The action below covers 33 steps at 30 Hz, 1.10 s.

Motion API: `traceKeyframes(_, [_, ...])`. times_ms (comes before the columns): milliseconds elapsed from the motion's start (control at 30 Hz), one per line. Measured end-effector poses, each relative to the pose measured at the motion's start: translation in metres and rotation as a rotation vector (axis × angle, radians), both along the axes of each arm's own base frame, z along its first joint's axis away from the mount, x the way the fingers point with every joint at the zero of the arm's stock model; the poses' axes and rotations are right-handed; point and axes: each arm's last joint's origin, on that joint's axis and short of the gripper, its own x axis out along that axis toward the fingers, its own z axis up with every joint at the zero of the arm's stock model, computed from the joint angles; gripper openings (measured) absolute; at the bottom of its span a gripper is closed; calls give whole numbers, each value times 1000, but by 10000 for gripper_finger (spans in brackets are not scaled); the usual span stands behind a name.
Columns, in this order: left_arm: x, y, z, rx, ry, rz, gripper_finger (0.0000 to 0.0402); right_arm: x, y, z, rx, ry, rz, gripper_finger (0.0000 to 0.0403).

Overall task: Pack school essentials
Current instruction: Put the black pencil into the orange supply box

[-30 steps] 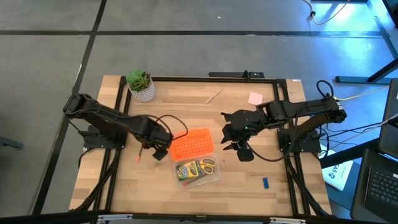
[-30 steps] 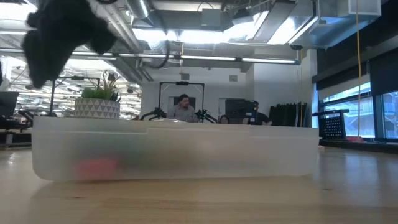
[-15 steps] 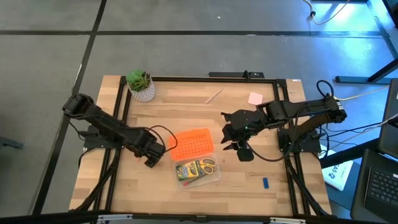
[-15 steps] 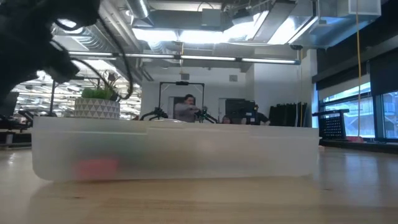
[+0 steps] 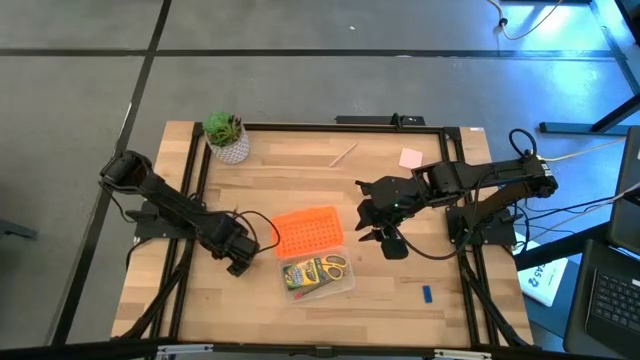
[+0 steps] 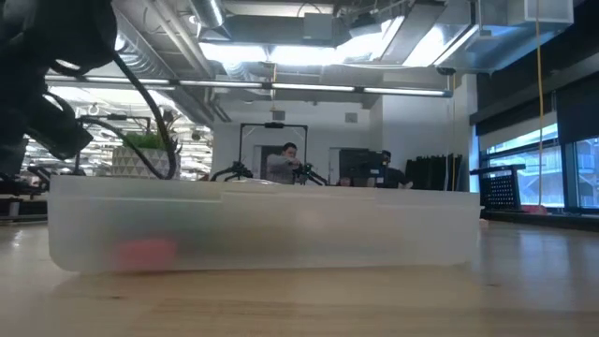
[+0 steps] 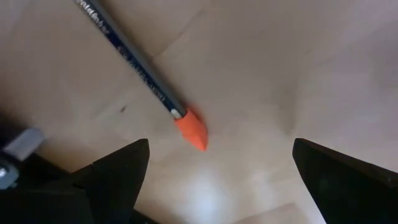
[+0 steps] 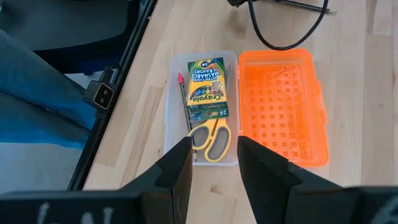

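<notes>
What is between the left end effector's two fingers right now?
The left wrist view shows the dark pencil's orange-red tip lying on bare wood between the left end effector's wide-open fingers, not yet touched by either.

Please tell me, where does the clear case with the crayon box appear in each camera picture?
High view: clear case, lower middle of the table.
Low view: a wide blurred clear wall across the middle.
Left wrist view: not in it.
Right wrist view: centre, holding the crayon box.
Shared landmark: orange lid beside it.
</notes>
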Motion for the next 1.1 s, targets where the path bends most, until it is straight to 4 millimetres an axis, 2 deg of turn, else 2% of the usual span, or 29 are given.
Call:
traceKeyframes(233, [-3,2,-9,-10,-26,-3,385,0,0,0,0,0,0,129])
traceKeyframes(933, [-4,3,-10,14,-35,-6,385,0,0,0,0,0,0,130])
traceKeyframes(1100, [-4,3,-10,16,-35,-6,368,0,-1,0,-35,-8,-32,129])
